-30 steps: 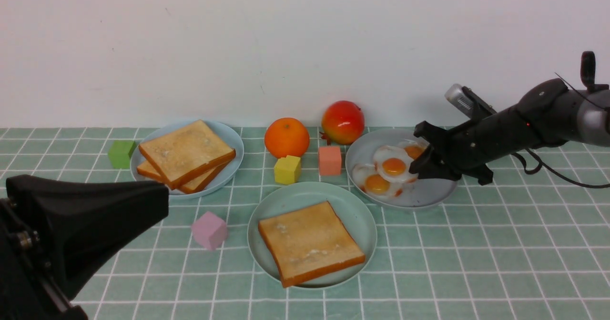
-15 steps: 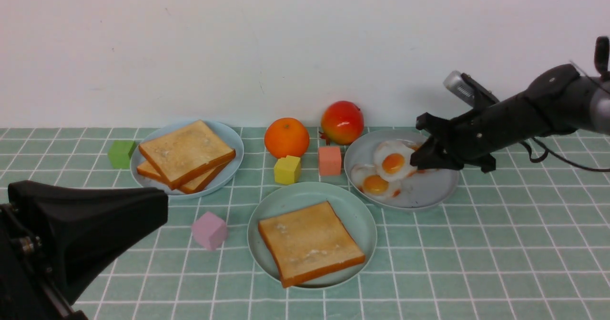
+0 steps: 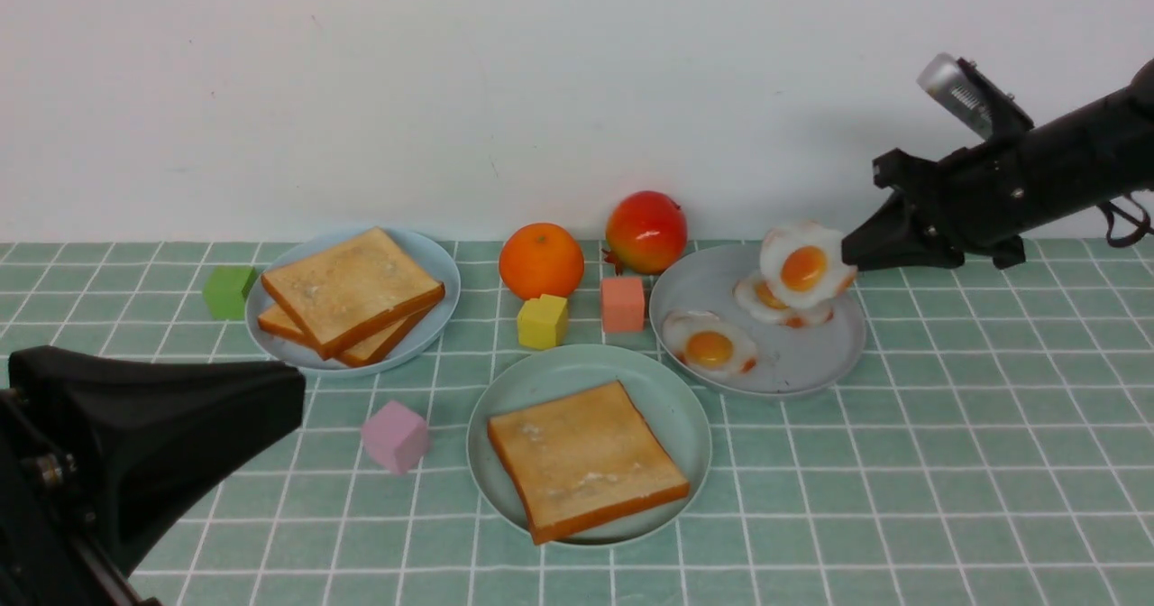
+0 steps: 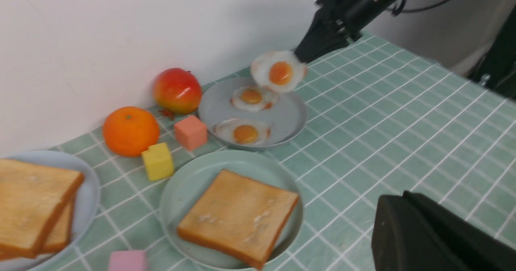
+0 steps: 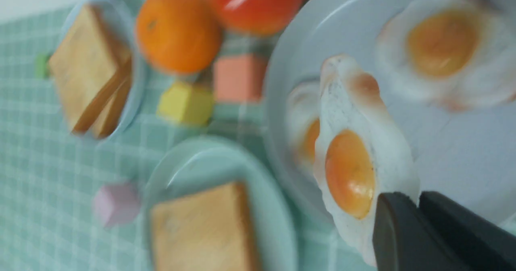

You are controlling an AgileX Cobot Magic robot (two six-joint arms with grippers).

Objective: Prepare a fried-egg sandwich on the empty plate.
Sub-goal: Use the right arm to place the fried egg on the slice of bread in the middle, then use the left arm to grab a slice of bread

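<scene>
One fried egg [image 3: 805,268], now lifted off the grey plate [image 3: 816,362], pinched between the right fingers [image 3: 852,250]. Left fingers [image 4: 405,200]: closed, nothing between them. One toast slice [image 3: 586,462] (golden, dark-crusted), on the green plate [image 3: 672,417].

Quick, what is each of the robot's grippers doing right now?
Left gripper: closed, holding nothing.
Right gripper: closed on a fried egg, holding it above the grey plate.
</scene>
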